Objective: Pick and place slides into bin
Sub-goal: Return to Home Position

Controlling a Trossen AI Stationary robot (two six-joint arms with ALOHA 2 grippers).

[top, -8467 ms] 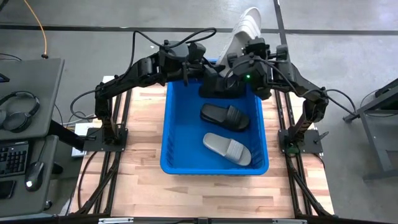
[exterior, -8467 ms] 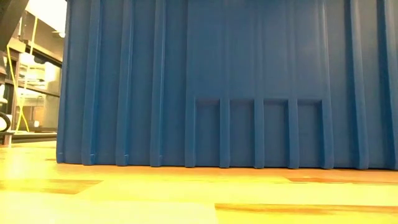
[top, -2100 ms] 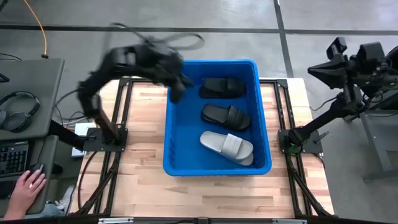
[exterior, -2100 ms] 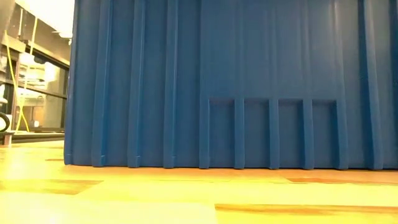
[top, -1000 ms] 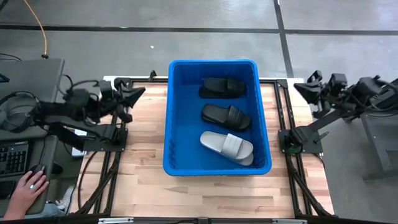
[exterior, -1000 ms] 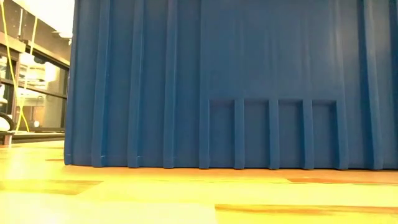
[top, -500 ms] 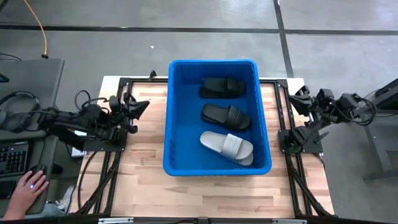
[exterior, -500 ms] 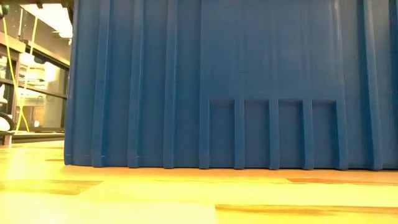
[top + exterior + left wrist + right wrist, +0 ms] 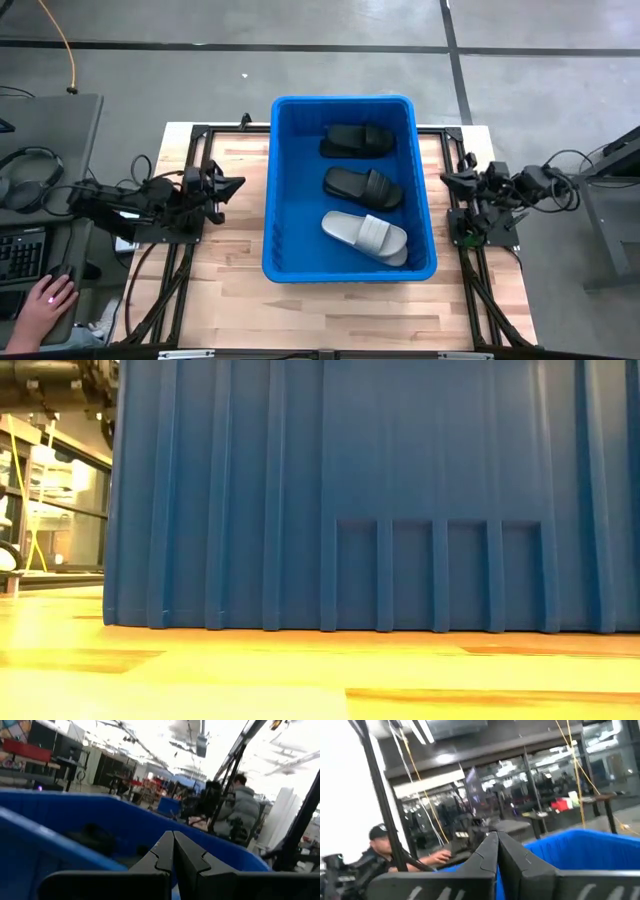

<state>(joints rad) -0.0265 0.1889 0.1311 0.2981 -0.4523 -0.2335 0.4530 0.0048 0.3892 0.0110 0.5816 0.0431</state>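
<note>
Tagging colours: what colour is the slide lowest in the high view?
The slide is light grey; the high view shows it best.

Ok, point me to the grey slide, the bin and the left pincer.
grey slide point(image 9: 372, 238): high view, on its wide strap.
bin point(image 9: 342, 101): high view, on its rim.
left pincer point(image 9: 236, 184): high view, between its fingertips.

bin point(image 9: 268, 200): bright blue, ribbed walls
far-end slide point(image 9: 358, 140) in bin: blk
mid slide point(image 9: 362, 187): blk
near-end slide point(image 9: 366, 236): lt grey
my left gripper point(image 9: 173, 834): blk
</note>
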